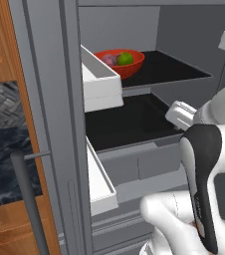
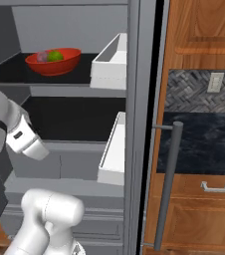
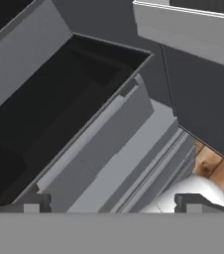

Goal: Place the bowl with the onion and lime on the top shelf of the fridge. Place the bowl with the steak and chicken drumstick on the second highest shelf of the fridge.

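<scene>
Wide glossy red-orange bowl point(image 1: 120, 62): on the top black shelf board point(image 1: 174, 69) of the grey fridge, toward its left, holding the dull purplish onion point(image 1: 108, 59) and bright green lime point(image 1: 125, 58).

Second black shelf board point(image 1: 129, 124): bare.

Pincer point(image 3: 112, 202): released, tips wide apart, nothing held; level with the second shelf's front, below the bowl.

Cream bowl with steak and drumstick: position cannot be told; likely next fetch.
</scene>
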